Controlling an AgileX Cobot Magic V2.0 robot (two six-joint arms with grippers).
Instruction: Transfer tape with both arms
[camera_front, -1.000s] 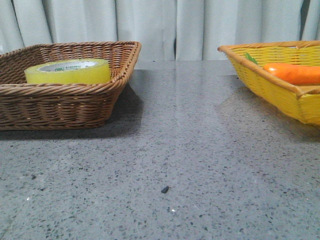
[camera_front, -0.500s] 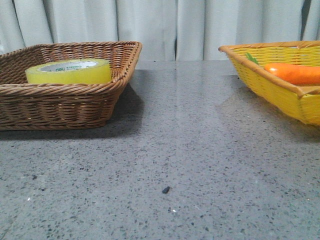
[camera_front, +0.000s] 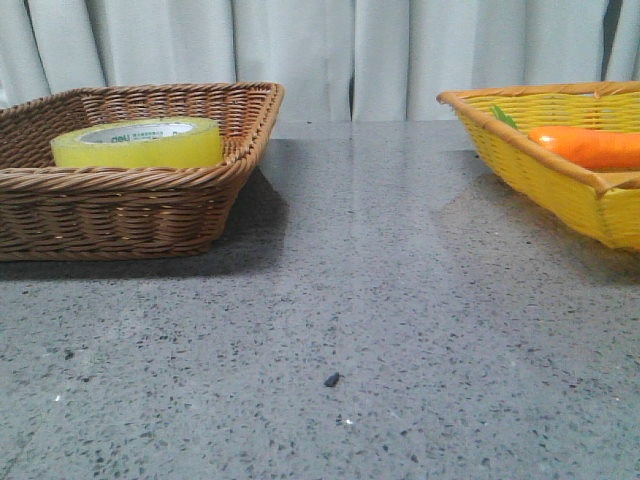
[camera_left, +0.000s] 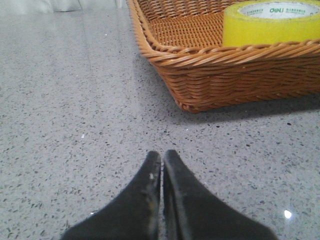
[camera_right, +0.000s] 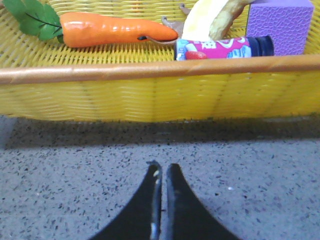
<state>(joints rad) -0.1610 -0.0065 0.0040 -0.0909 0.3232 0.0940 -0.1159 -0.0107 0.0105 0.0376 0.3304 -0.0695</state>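
The yellow tape roll (camera_front: 137, 142) lies flat in the brown wicker basket (camera_front: 120, 215) at the left; it also shows in the left wrist view (camera_left: 272, 22), inside the same basket (camera_left: 225, 75). My left gripper (camera_left: 162, 156) is shut and empty, low over the grey table, short of the basket's near corner. My right gripper (camera_right: 163, 167) is shut and empty over the table, in front of the yellow basket's wall (camera_right: 150, 95). Neither gripper shows in the front view.
The yellow basket (camera_front: 560, 180) at the right holds an orange carrot (camera_front: 585, 145), seen also in the right wrist view (camera_right: 115, 30), with a printed tube (camera_right: 220, 48), a purple block (camera_right: 280, 22) and a banana (camera_right: 210, 20). A small dark speck (camera_front: 330, 379) lies on the table.
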